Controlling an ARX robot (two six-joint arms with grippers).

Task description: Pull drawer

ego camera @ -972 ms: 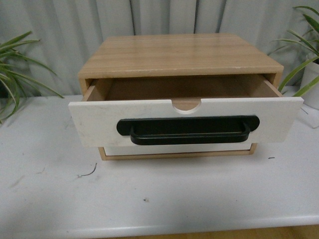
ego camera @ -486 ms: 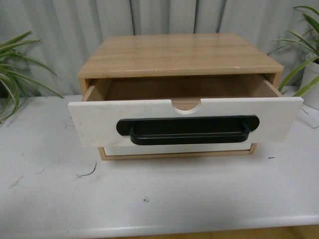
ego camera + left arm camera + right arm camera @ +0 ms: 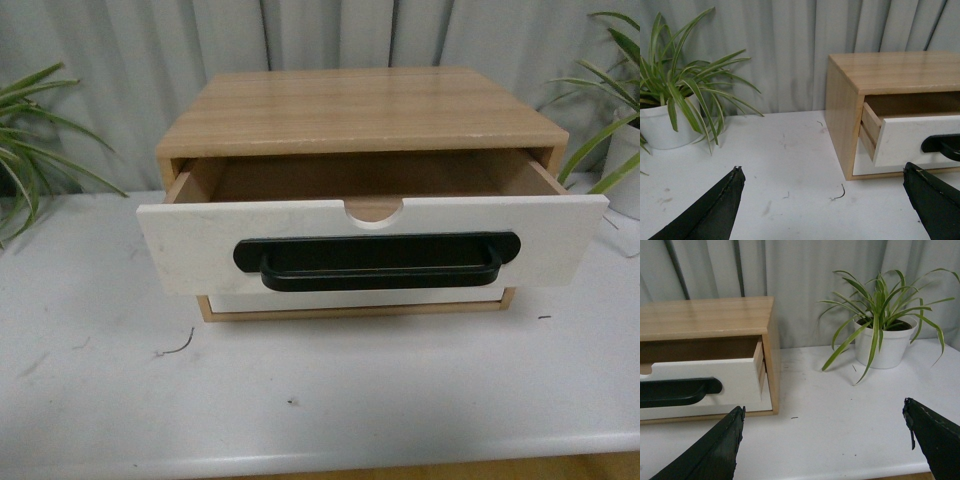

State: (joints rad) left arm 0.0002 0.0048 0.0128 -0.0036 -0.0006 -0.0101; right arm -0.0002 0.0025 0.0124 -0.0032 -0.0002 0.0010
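Left plant [image 3: 677, 95] sits at the worktop's [image 3: 330, 390] far left, well clear of the cabinet [image 3: 355, 105]. Left gripper [image 3: 822, 200] hangs low over bare worktop left of the cabinet, jaws spread wide, nothing between them; absent from the front view, so it looks parked out of the way. Drawer [image 3: 200, 245] sits centre, upper slot of the cabinet, pulled partway out: white front overhangs the plain lower front, wood sides and bare floor showing, handle [image 3: 378, 262] free. Task looks largely done; how much travel the drawer has left can't be told. Open worktop in front gives room for more pull. Right gripper [image 3: 822, 440] mirrors the left, jaws wide apart, empty, over bare worktop between the cabinet and right plant [image 3: 885, 330]. That pot stands near the drawer's right edge; watch it on any sideways swing.
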